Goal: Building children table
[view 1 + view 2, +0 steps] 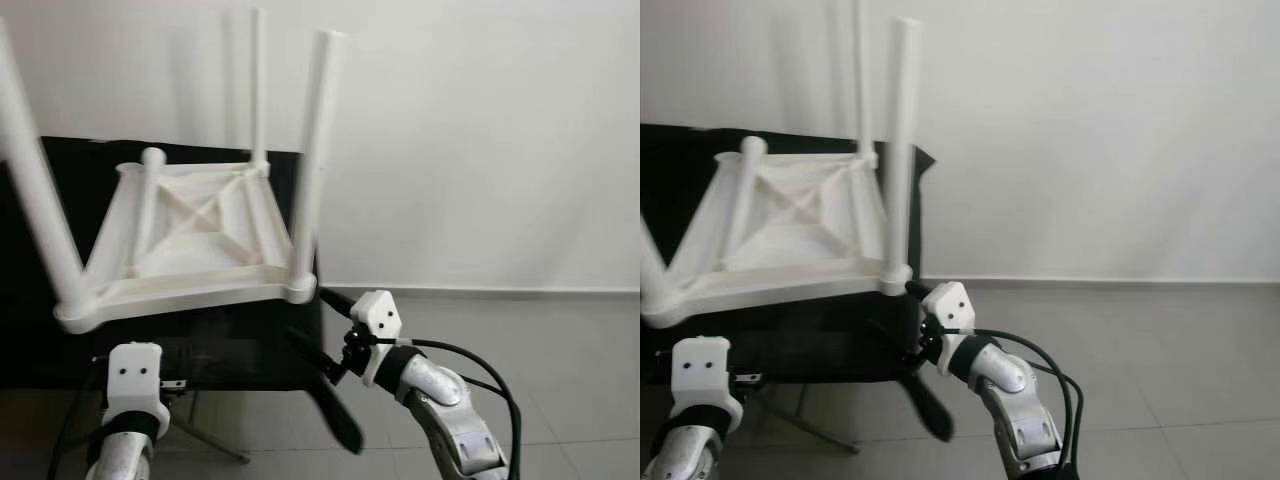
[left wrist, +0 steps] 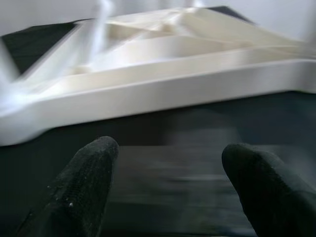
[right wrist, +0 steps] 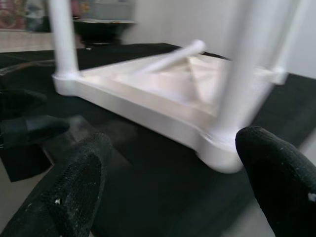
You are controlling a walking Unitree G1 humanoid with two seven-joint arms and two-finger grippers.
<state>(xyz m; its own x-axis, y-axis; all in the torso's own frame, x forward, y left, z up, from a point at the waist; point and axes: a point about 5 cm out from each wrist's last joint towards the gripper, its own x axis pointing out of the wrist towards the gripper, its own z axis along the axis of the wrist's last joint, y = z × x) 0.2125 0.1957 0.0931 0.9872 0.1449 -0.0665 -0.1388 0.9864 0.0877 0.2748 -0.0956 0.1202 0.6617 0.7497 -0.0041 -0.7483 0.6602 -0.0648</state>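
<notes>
1. White plastic children's table [image 1: 190, 240] sits upside down on our black stand [image 1: 250, 350] (legs pointing up).
2. Left gripper [image 2: 168, 192] and right gripper [image 3: 173, 182] spread wide, just beneath its edge.

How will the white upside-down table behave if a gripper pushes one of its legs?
The white table is probably light, hollow-looking plastic, so it may slide on the black surface. A push high on a leg could tip it. One leg already leans, so it may be loose.
</notes>
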